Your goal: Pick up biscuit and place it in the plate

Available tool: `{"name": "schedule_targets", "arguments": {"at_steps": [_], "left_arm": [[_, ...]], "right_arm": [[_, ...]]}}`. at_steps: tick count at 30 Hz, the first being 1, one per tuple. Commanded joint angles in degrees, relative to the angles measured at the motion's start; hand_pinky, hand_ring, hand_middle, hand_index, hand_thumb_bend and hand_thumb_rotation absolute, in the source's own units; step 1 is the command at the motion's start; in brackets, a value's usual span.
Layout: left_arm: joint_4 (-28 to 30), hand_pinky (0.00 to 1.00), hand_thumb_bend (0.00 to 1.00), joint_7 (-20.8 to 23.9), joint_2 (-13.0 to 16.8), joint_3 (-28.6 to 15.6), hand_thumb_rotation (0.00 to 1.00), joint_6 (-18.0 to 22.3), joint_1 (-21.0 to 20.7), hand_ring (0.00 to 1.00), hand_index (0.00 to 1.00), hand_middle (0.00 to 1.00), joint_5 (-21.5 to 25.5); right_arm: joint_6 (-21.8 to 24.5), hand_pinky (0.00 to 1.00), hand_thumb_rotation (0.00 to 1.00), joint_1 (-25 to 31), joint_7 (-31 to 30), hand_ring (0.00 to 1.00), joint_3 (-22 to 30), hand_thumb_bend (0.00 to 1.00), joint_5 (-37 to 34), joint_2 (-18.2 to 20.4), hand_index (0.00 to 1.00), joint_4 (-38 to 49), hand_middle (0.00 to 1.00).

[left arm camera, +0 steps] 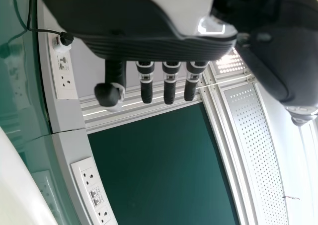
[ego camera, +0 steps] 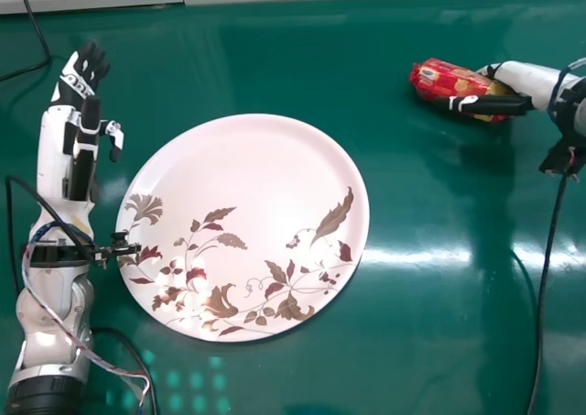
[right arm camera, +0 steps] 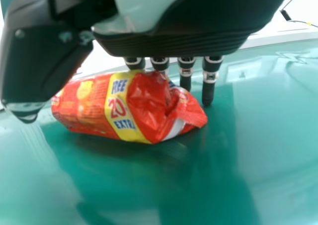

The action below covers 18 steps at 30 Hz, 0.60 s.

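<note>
Biscuit packet: The red biscuit packet [ego camera: 436,78] is lying on its side by my right hand [right arm camera: 30,81], well apart from the plate; it is touching the counter [ego camera: 394,342].
Right hand: I'm seeing its fingers [right arm camera: 208,88] extending straight, with the thumb standing away from them and the packet sitting in between; I'm judging this as spread, not pinching.
Plate: The big flowered plate [ego camera: 256,158] is resting flat, holding no packet.
Left hand: My left hand [ego camera: 89,65] is idling beside the plate's left side, fingers relaxed.
Done: I'm counting the approach as made, since the right hand is already flanking the packet.
Left to do: I'm needing a firm grip, then a lift, a carry leftward to the plate, and a release over it.
Watch for: I'm expecting the crinkly wrapper to be slipping or rolling if I'm closing unevenly, so I'm wanting thumb and fingers pressing on opposite sides before lifting.
</note>
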<state>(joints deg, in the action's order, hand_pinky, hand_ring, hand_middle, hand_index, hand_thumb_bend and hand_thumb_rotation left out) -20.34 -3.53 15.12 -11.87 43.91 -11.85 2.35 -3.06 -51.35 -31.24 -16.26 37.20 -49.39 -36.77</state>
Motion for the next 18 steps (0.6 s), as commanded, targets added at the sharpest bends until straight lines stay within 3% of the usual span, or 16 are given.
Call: {"name": "schedule_targets", "arguments": {"at_steps": [1,12,17,18], "left_arm": [[-3.8,0.0,1.0,0.6,-3.1,0.9,0.87,0.6,5.7,1.0,1.0,1.0,-0.7],[-3.6,0.0,1.0,0.7,-2.8,0.7,0.88,2.1,6.9,1.0,1.0,1.0,-1.0],[-3.2,0.0,1.0,0.8,-2.8,0.5,0.89,2.1,7.1,1.0,1.0,1.0,-1.0],[-3.0,0.0,1.0,0.7,-2.8,0.5,0.89,1.9,7.2,1.0,1.0,1.0,-0.7]], "right_arm": [[-0.5,0.93,0.47,-0.7,-0.7,0.97,-1.5,1.0,1.2,-0.5,0.98,-1.5,0.99],[-0.9,0.99,0.5,-4.0,-2.0,0.99,-5.4,1.0,4.7,0.4,0.99,-6.0,1.0],[0.4,0.91,0.32,-5.5,-1.3,0.96,-6.6,1.0,5.6,1.8,0.95,-8.1,0.98],[0.4,0.79,0.24,-5.8,-0.3,0.87,-7.5,0.97,6.8,1.9,0.92,-8.4,0.91]]}}
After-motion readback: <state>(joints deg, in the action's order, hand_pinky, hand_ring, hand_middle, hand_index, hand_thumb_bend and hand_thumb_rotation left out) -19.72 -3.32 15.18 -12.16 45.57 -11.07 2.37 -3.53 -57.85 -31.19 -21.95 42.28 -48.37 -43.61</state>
